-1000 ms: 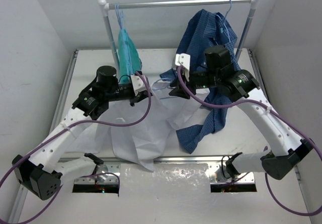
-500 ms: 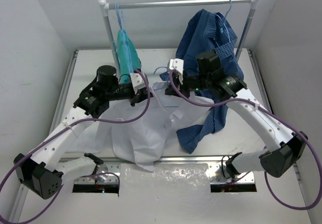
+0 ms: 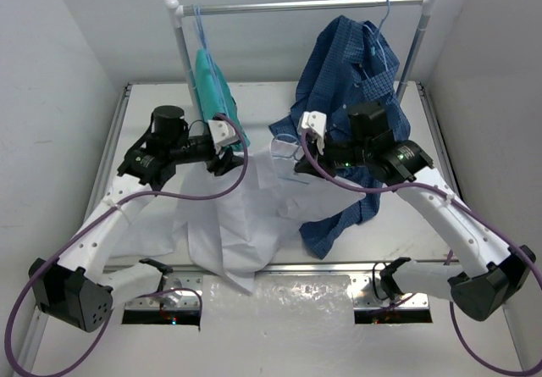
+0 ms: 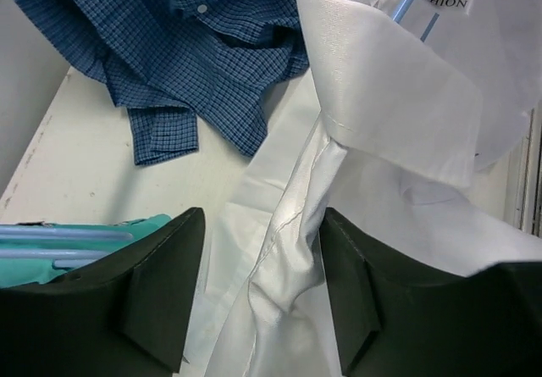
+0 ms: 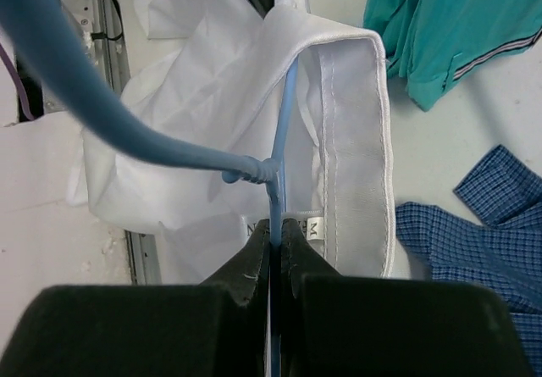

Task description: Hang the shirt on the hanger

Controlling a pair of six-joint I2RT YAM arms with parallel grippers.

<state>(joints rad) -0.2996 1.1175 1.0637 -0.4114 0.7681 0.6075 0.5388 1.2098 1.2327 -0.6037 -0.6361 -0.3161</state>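
The white shirt lies crumpled on the table between the arms, its collar lifted up. The pale-blue wire hanger runs down into the collar next to the size label. My right gripper is shut on the hanger's wire just below the twisted neck; the hook curves toward the camera. From above, that gripper hovers at the collar. My left gripper stands open, with a fold of the shirt's front edge loose between its fingers. It sits left of the collar.
A clothes rail crosses the back of the table. A teal-green garment hangs at its left. A dark blue checked shirt hangs at its right and trails onto the table beside the right arm.
My left gripper opened, letting go of the shirt fabric, and drew back to the left. My right gripper closed on the hanger wire and moved down.
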